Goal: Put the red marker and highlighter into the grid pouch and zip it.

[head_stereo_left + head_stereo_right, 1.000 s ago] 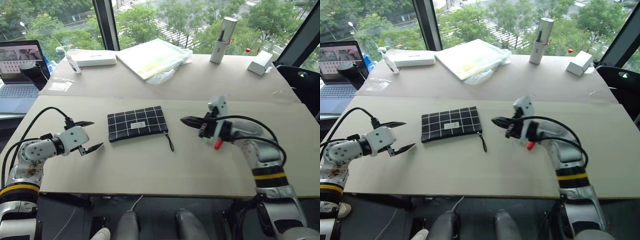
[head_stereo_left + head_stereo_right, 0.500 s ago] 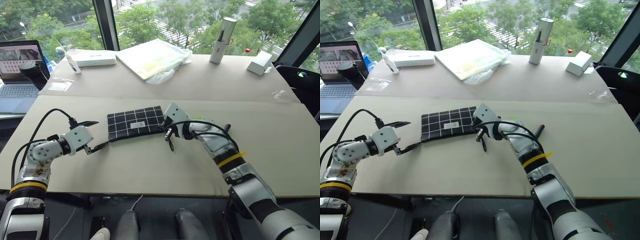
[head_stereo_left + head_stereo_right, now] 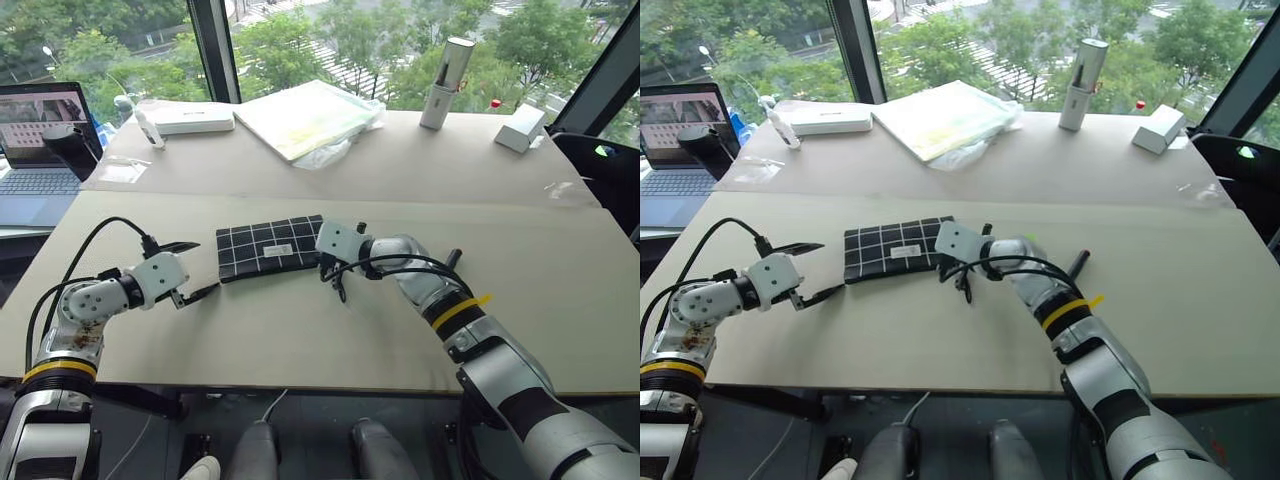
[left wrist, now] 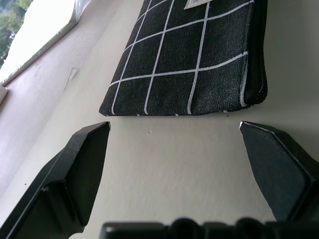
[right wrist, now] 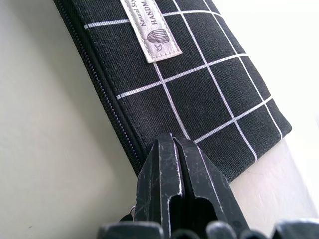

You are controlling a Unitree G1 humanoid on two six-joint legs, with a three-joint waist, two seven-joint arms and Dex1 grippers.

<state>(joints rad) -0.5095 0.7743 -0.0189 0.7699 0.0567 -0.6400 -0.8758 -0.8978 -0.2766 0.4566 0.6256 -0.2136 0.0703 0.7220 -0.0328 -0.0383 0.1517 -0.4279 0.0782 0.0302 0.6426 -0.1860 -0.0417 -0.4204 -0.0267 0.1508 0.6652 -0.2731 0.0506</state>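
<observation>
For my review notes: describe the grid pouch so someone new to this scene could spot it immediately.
On the near half of the beige table, the grid pouch lies flat between the left gripper and the right gripper. It is black with thin white grid lines and a small white label, unlike the pale items by the window.

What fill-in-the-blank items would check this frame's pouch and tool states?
1. The grid pouch lies flat with its zipper ____.
2. The right tool is ____, at the pouch's zipper-pull end.
3. The left tool stands ____, just short of the pouch's other end.
4. The white label sits on the pouch's ____ face.

Missing words: closed; shut; open; upper
</observation>
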